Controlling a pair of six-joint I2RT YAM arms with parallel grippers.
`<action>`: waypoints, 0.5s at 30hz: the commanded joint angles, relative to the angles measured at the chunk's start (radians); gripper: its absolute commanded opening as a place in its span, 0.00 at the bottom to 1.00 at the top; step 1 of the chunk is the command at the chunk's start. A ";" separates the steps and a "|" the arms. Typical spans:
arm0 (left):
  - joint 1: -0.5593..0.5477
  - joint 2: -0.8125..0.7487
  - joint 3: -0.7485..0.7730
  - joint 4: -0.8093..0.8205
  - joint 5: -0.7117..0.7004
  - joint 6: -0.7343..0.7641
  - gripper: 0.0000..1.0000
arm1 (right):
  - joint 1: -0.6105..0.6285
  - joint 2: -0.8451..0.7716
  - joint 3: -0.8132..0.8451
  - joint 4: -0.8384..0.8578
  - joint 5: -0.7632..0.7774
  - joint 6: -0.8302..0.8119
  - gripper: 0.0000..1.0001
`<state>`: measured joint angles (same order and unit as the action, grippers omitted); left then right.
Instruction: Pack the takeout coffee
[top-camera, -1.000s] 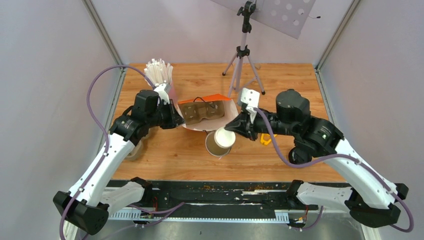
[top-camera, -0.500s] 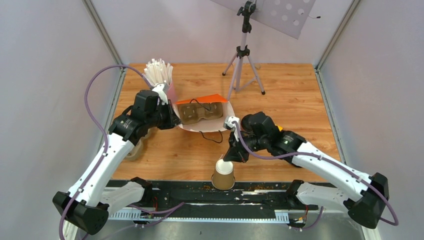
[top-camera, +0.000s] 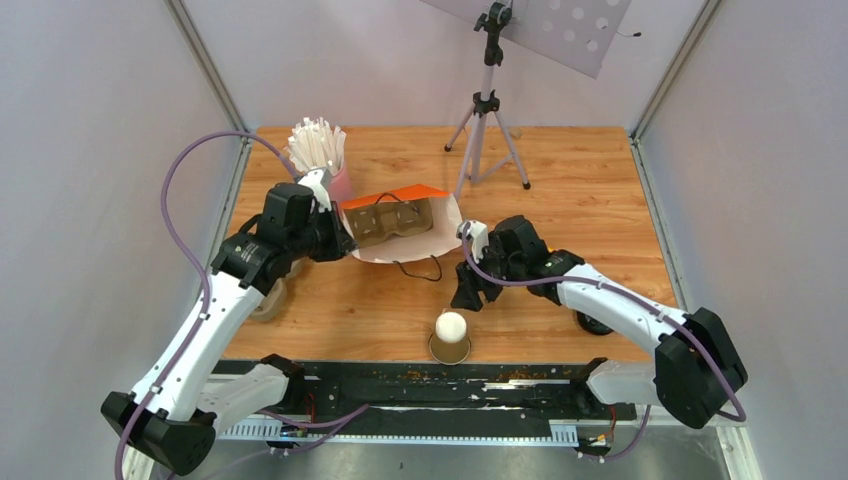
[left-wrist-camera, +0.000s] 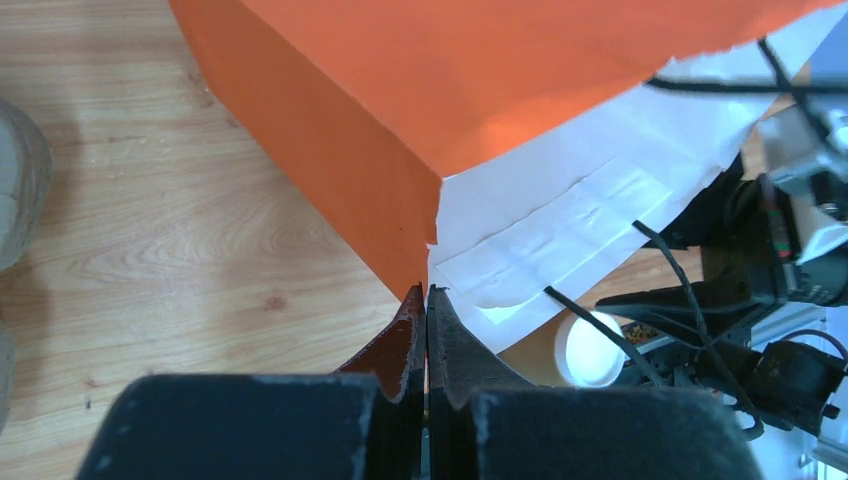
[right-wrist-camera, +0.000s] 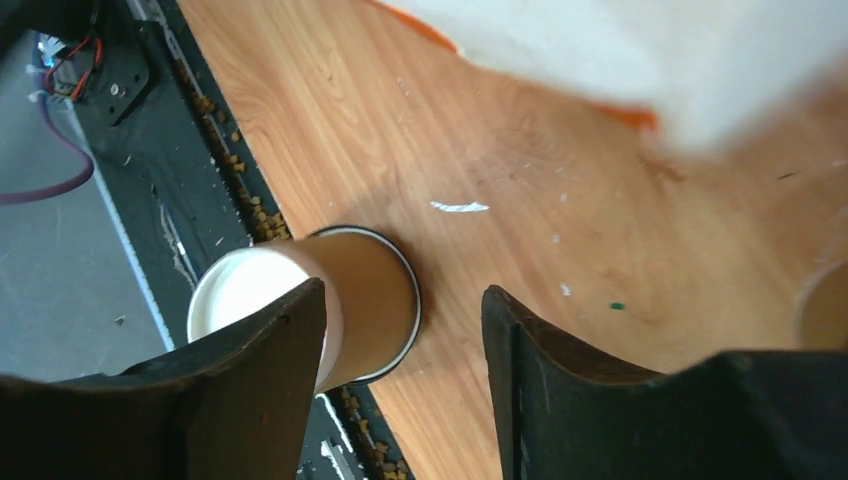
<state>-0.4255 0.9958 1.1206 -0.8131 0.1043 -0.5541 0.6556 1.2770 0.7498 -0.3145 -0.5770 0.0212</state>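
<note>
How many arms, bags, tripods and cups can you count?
Arms: 2, left arm, right arm
Bags: 1, orange-and-white bag
Tripods: 1, tripod
Cups: 2, brown cup, pink cup; tan thing under left arm unclear
Total: 6

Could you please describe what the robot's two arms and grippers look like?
Both the left arm and right arm have smooth white link shells joined by black joints and black bases. A purple-grey cable loops along each. The left gripper and right gripper have black, wedge-shaped fingers tapering toward the tips.
</note>
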 joint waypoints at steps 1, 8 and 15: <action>-0.001 -0.031 0.041 -0.001 -0.013 0.009 0.00 | -0.005 -0.090 0.122 -0.101 0.109 -0.094 0.60; -0.001 -0.042 0.031 0.011 0.003 -0.009 0.00 | 0.080 -0.264 0.175 -0.271 0.246 -0.201 0.70; -0.001 -0.042 0.016 0.043 0.001 -0.019 0.00 | 0.279 -0.258 0.246 -0.481 0.283 -0.168 0.80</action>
<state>-0.4255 0.9668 1.1206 -0.8246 0.1032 -0.5629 0.8505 0.9848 0.9466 -0.6357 -0.3332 -0.1516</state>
